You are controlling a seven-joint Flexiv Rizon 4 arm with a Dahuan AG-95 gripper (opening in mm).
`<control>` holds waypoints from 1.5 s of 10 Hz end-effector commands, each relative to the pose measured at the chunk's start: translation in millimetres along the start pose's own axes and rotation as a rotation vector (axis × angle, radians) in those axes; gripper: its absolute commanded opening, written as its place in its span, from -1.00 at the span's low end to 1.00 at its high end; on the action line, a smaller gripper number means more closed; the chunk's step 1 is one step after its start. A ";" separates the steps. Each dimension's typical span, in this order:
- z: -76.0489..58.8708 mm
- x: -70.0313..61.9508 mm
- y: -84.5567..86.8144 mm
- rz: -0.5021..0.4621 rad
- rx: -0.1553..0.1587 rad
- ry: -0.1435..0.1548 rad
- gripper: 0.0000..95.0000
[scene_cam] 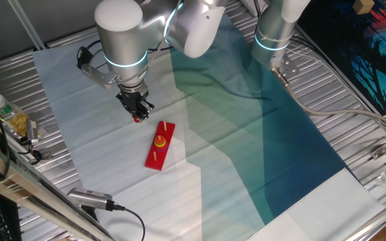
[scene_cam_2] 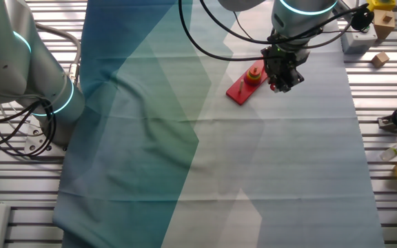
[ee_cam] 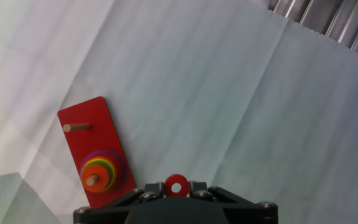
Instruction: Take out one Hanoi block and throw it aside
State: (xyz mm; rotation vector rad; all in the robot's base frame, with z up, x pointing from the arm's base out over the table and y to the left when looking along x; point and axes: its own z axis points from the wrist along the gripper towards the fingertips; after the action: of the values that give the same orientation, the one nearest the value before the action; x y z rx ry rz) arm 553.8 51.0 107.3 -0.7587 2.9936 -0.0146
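While jaws pinch Hanoi block (ee_cam: 176,185) | peg board (ee_cam: 95,149) beside | writing unreadable

No text, label or number can be read anywhere

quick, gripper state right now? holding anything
Gripper: shut on the red Hanoi block, held between the fingertips, off the peg board.

Bright, even light fills all my views; my arm's soft shadow falls on the pale cloth (scene_cam: 112,174); everything looks sharp.
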 end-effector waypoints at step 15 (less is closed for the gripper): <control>-3.2 -6.7 16.2 0.050 -0.002 0.002 -1.00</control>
State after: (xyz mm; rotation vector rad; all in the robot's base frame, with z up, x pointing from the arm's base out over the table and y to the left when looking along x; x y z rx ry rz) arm 551.1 70.7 111.4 -0.6793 3.0175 -0.0043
